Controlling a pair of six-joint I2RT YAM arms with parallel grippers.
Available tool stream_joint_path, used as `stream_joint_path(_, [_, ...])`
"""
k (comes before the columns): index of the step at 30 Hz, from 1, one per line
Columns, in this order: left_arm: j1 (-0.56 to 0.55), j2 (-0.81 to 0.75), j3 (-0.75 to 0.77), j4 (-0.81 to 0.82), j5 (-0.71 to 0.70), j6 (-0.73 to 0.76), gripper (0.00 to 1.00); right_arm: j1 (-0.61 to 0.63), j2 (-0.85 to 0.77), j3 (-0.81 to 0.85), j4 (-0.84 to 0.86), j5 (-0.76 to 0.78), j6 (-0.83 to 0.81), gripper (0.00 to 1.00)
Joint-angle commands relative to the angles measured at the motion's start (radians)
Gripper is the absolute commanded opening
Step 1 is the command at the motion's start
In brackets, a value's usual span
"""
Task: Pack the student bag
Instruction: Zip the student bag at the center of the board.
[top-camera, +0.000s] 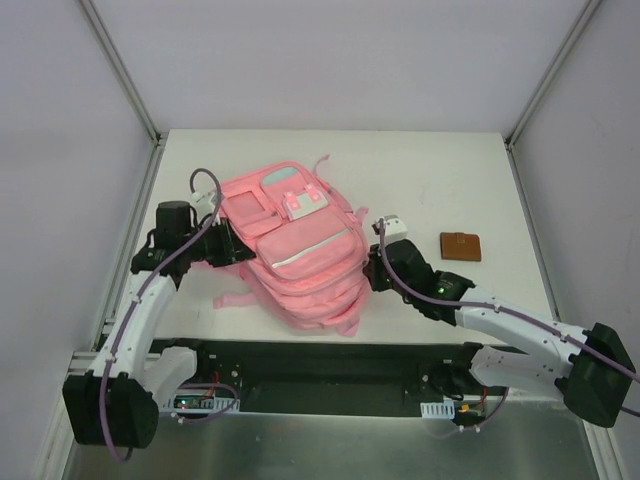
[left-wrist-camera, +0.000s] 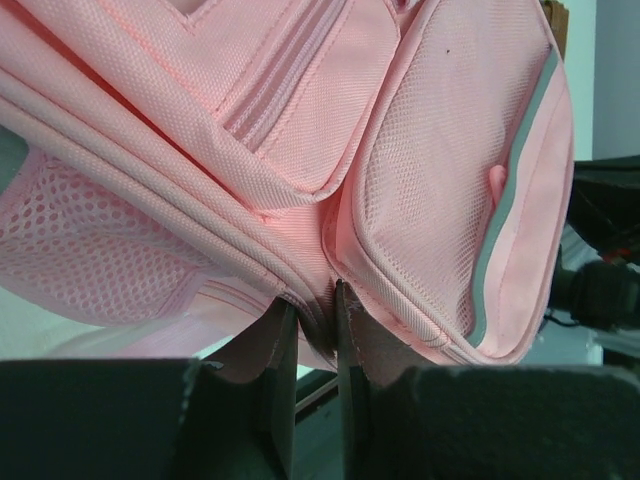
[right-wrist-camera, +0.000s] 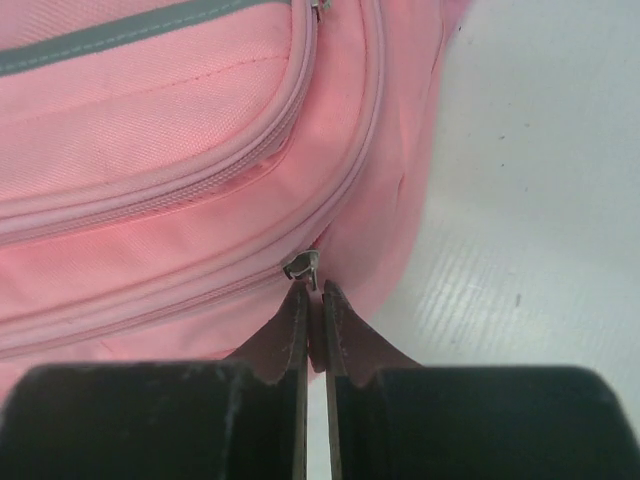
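Note:
The pink student bag lies on the white table, front pockets up, with a grey zip strip. My left gripper is at its left side, shut on a fold of the bag's fabric between the main body and the front pocket. My right gripper is at the bag's right side, shut on the pink pull tab of a zip, just below the metal zip slider on the bag. The zips look closed in both wrist views.
A small brown wallet lies on the table to the right of the bag. Pink straps trail off the bag's near left side. Frame posts stand at the table's back corners.

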Motion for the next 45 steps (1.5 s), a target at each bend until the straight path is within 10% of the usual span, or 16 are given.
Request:
stream_joint_path(1, [0.084, 0.136, 0.148, -0.045, 0.223, 0.215, 0.0, -0.054, 0.01, -0.018, -0.019, 0.088, -0.217, 0.01])
stream_joint_path(8, [0.165, 0.289, 0.251, -0.087, 0.217, 0.217, 0.06, -0.03, 0.03, 0.007, 0.047, -0.139, -0.163, 0.01])
stream_joint_path(10, [0.167, 0.285, 0.265, -0.062, 0.206, 0.189, 0.66, 0.026, 0.038, 0.022, 0.034, -0.092, -0.147, 0.01])
stream_joint_path(13, [0.165, 0.225, 0.23, -0.032, 0.185, 0.102, 0.99, 0.069, 0.086, 0.065, 0.012, -0.059, -0.055, 0.01])
stream_joint_path(23, [0.014, -0.331, -0.182, -0.025, -0.111, -0.353, 0.99, 0.089, 0.229, 0.191, -0.035, 0.119, 0.123, 0.01])
stream_joint_path(35, [-0.181, -0.524, -0.448, 0.181, -0.348, -0.722, 0.95, 0.095, 0.285, 0.238, -0.031, 0.048, 0.166, 0.01])
stream_joint_path(40, [-0.204, -0.427, -0.482, 0.361, -0.351, -0.759, 0.81, 0.113, 0.285, 0.24, -0.029, 0.051, 0.189, 0.01])
stream_joint_path(45, [-0.206, -0.364, -0.467, 0.471, -0.386, -0.758, 0.4, 0.165, 0.294, 0.251, -0.025, 0.067, 0.196, 0.01])
